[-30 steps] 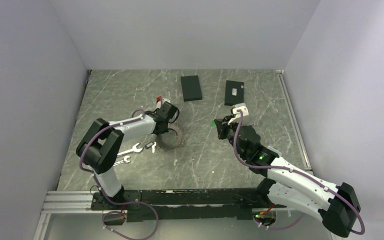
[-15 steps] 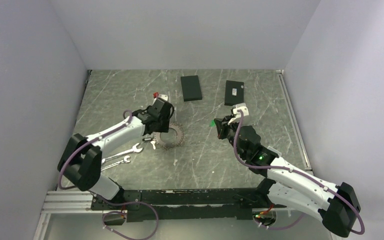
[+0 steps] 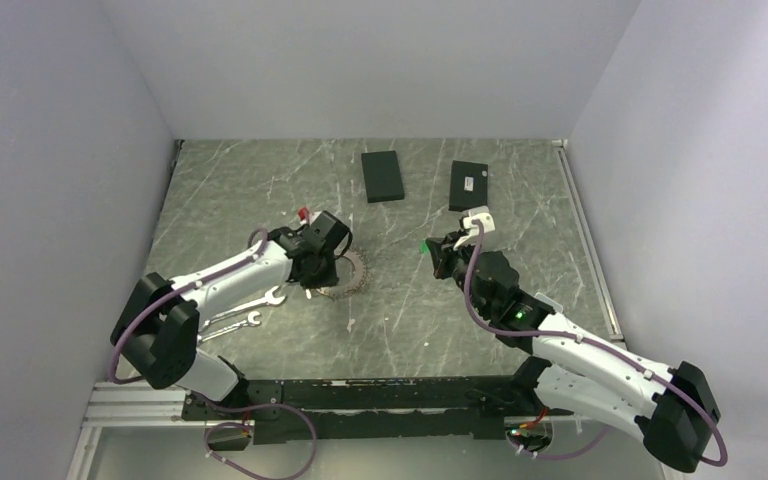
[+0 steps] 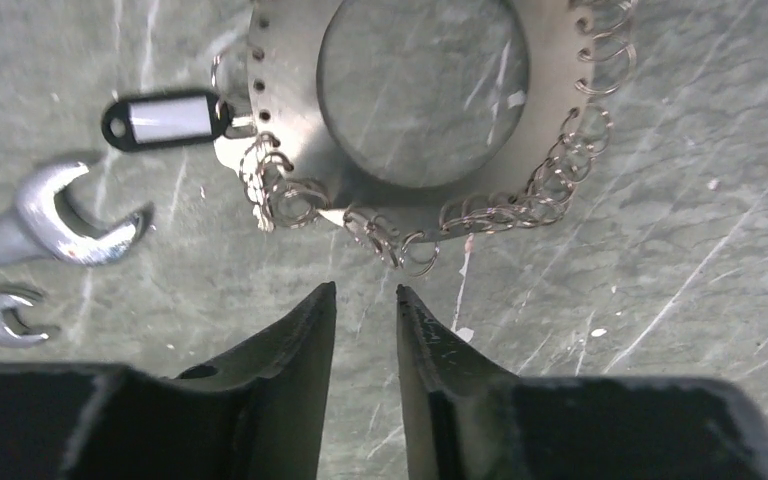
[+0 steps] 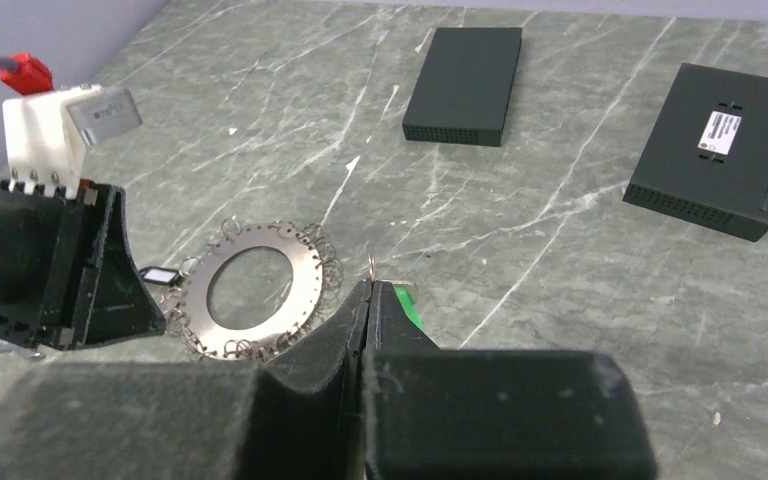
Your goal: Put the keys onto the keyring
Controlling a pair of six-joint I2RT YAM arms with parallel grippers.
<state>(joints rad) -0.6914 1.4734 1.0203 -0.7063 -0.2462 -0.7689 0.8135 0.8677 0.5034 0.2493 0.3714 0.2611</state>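
Keyring (image 4: 285, 160) is found flat on the worktop (image 4: 660, 300), left of centre, its toothed edge hung with small wire loops (image 4: 405, 250). Over the last second the left hand (image 4: 362, 292) has been drawn off the ring's far edge, opened wide and partly narrowed again. It is now held empty, fingers parted, just short of the ring's near edge. A black tag (image 4: 165, 118), formerly a little clear of the ring, is now seen against its rim at a loop. This key is judged delivered, though the link itself cannot be confirmed. The right hand (image 5: 370, 290) is closed on a green tag (image 5: 412, 308), held well apart from the ring.

The black tag and loops are shown most clearly by the left wrist view; from above they are largely masked by the arm. The green tag's own wire loop is resolved only by the right wrist view.
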